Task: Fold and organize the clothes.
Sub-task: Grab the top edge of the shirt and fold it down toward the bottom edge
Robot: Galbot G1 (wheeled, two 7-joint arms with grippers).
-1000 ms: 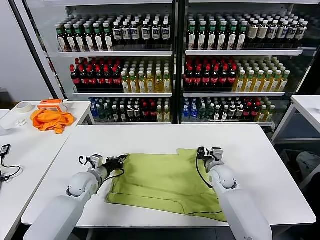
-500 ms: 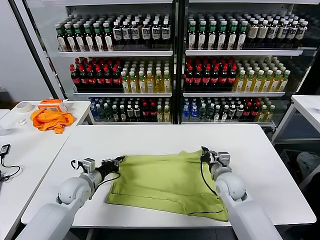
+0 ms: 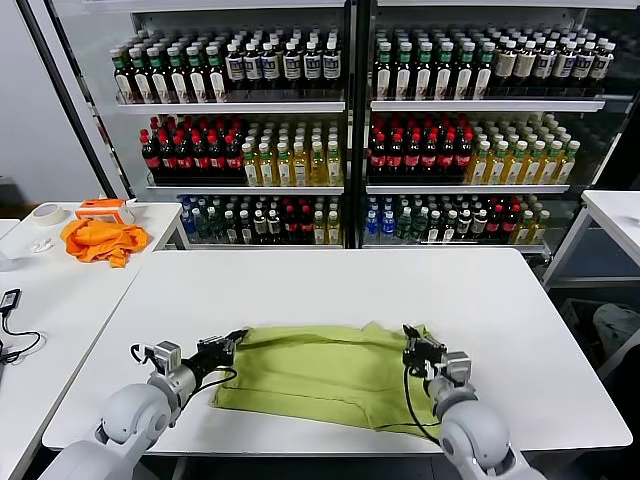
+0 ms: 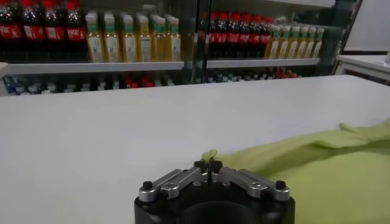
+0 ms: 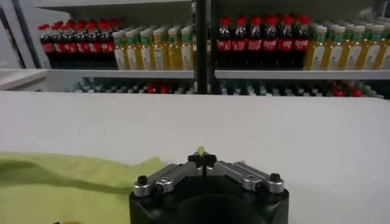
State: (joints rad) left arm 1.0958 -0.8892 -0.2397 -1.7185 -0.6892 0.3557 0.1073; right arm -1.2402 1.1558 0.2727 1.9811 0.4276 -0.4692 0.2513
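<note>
The lime T-shirt (image 3: pixel 330 375) lies on the white table (image 3: pixel 330 285), near its front edge, with its far edge doubled back toward me. My left gripper (image 3: pixel 232 341) is shut on the shirt's far left corner, and a tuft of lime cloth (image 4: pixel 210 154) pokes out between its fingertips (image 4: pixel 200 165). My right gripper (image 3: pixel 410 336) is shut on the far right corner, with a sliver of cloth (image 5: pixel 200 150) showing above its tips. Shirt fabric (image 4: pixel 323 167) spreads beside the left gripper (image 4: pixel 208 164). Beside the right gripper (image 5: pixel 202 159) more fabric (image 5: pixel 55 185) shows. No printed graphic is visible.
An orange cloth (image 3: pixel 100 240), a tape roll (image 3: pixel 45 213) and an orange holder (image 3: pixel 104 208) sit on the side table at the left. A black device with cable (image 3: pixel 10 300) lies there too. Glass-door coolers of bottles (image 3: pixel 350 130) stand behind. Another table (image 3: pixel 615 215) is at the right.
Both grippers have drawn back toward me, pulling the shirt's far edge with them. The shirt now covers a shorter strip of table.
</note>
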